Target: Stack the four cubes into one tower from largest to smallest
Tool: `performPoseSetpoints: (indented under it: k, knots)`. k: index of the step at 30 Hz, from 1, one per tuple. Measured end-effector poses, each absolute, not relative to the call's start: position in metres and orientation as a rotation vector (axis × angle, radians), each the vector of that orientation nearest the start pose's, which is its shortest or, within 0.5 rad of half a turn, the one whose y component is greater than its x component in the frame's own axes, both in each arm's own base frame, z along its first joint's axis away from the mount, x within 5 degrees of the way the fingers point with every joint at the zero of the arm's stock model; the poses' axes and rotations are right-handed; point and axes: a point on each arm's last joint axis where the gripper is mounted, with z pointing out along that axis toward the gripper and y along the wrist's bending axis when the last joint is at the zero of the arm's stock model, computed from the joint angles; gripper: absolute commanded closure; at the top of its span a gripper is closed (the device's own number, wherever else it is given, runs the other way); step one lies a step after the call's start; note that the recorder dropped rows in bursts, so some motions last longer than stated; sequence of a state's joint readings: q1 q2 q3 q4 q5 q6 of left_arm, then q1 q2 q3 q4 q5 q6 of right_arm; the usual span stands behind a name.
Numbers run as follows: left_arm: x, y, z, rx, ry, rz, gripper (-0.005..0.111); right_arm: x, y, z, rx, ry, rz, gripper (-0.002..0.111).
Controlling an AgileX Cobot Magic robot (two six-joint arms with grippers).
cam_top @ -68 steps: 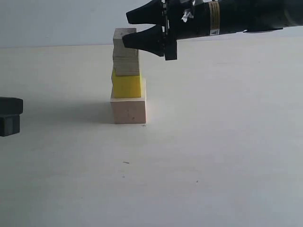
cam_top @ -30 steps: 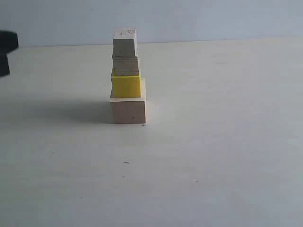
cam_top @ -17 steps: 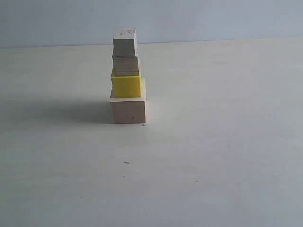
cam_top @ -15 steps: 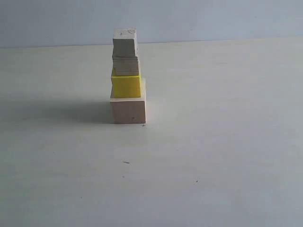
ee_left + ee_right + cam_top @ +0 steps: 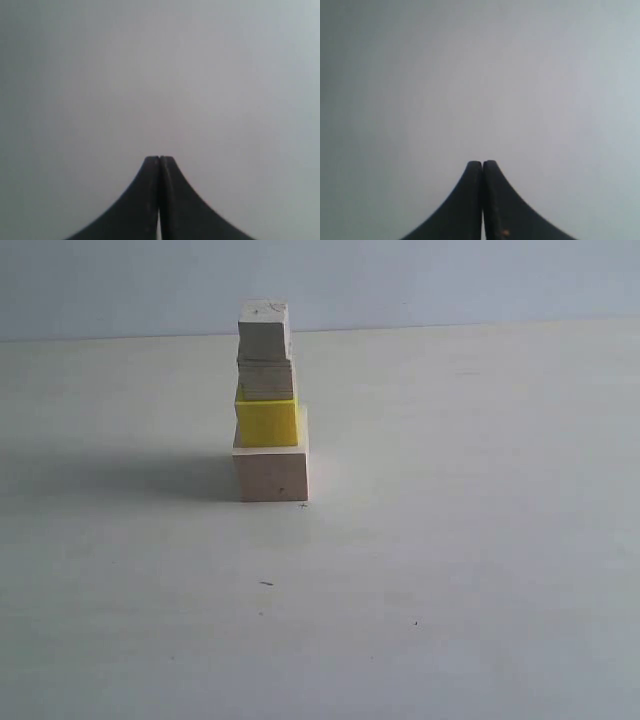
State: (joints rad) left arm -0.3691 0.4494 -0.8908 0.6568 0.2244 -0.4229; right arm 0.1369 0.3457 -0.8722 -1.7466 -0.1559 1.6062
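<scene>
The tower stands left of centre on the matte, pale surface: a square bare-wood base cube, a bright yellow cube, then two smaller grainy wood cubes. The tapered black left end effector and right end effector are closed, tips pressed together.

Tower upright — pale base, yellow cube, seemingly wooden cube, top cube

Left pincer and right pincer are tapered black.
</scene>
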Motion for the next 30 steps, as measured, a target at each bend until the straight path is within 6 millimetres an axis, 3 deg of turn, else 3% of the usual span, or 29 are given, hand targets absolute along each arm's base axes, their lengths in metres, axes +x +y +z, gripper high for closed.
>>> performPoseSetpoints:
  k: [8, 15, 23, 30]
  knots:
    - [0.023, 0.014, 0.444, 0.137, 1.215, 0.089, 0.107, 0.016, 0.019, 0.44, -0.313, 1.002, 0.091, 0.108]
    - [0.01, 0.018, 0.406, 0.096, 1.235, 0.119, 0.107, 0.023, 0.027, 0.424, -0.388, 1.051, 0.136, 0.108]
    - [0.004, 0.019, 0.362, 0.067, 1.275, 0.083, 0.107, 0.022, 0.033, 0.421, -0.45, 1.057, 0.184, 0.108]
    - [0.004, 0.019, 0.346, 0.066, 1.286, 0.075, 0.107, 0.022, 0.033, 0.421, -0.399, 1.08, 0.269, 0.108]
